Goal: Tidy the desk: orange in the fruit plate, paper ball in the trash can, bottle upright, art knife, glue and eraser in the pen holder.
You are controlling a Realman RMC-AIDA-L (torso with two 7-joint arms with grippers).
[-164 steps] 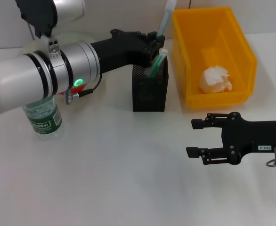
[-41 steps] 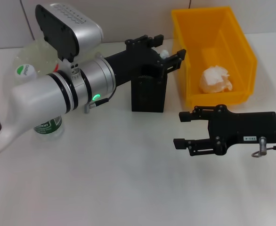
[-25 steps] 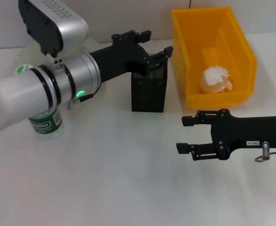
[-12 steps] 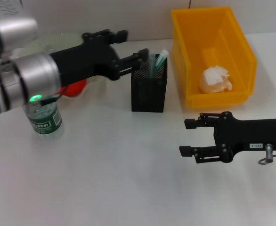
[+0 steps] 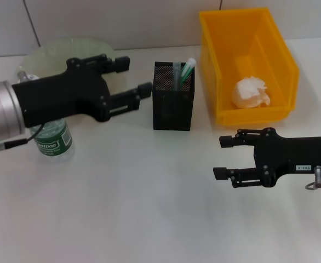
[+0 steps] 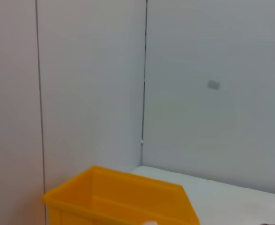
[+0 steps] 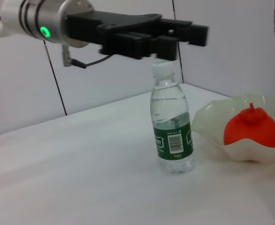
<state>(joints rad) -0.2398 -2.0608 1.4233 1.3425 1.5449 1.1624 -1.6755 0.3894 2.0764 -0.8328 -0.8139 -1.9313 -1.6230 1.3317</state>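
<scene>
The black mesh pen holder [image 5: 173, 104] stands upright at the far centre of the white table [image 5: 149, 208], with a green-and-white glue stick [image 5: 185, 70] and other slim items poking out of its top. Just to its right sits the yellow trash bin [image 5: 248, 66], with the crumpled paper ball [image 5: 251, 92] lying on its floor. To the left, the clear bottle [image 7: 171, 123] stands upright with its white cap on; its green label shows a barcode in the right wrist view and white lettering in the head view that cannot be read with certainty. Beyond the bottle, at the far left, is the translucent fruit plate [image 7: 212, 123], and the orange [image 7: 248, 129] rests inside it.

The left gripper [image 5: 127, 82] hovers above the table between the bottle and the pen holder, its jaws spread and holding nothing. The right gripper [image 5: 224, 158] hangs low over the near right of the table, in front of the bin, jaws likewise spread and empty; a small white label on its body is illegible.
</scene>
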